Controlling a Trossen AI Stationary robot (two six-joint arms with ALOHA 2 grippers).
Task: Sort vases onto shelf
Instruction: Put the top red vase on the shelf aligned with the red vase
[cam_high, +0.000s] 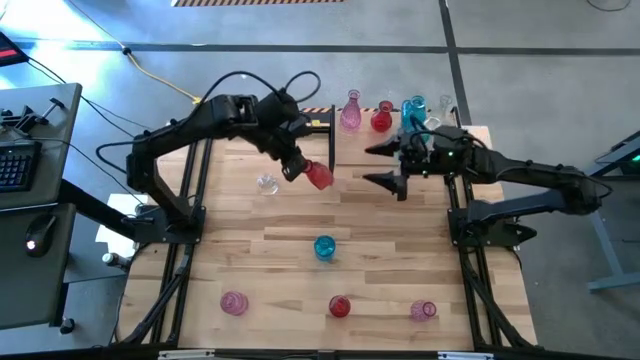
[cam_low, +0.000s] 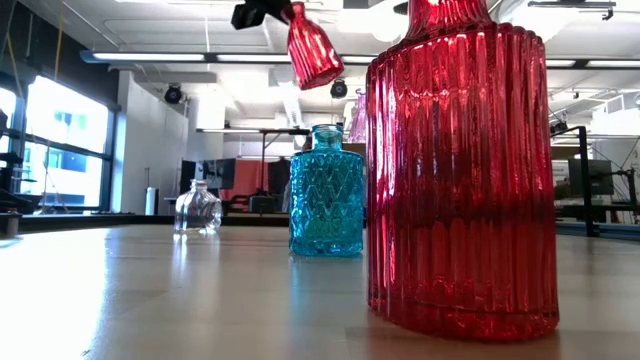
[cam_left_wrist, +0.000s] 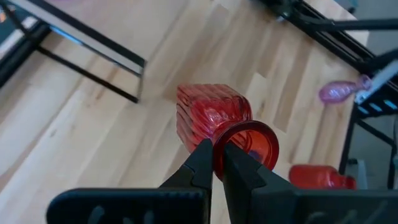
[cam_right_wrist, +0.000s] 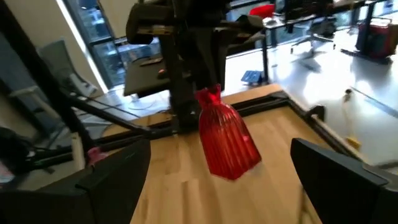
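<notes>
Planked wooden tabletop (cam_high: 300, 250) carries loose vases: a clear one (cam_high: 267, 184), a turquoise one (cam_high: 324, 247), and pink (cam_high: 233, 302), red (cam_high: 340, 306) and pink (cam_high: 424, 311) ones along the near edge, while several more stand in a row (cam_high: 395, 113) at the far edge, probably on the shelf, though that is hard to confirm from above. Left gripper (cam_high: 296, 168) is clamped on the rim of a ribbed red vase (cam_high: 319, 176), which hangs tilted in the air above the table's middle. Right gripper (cam_high: 383, 165) sits just beside it with its jaws spread wide, holding nothing.
</notes>
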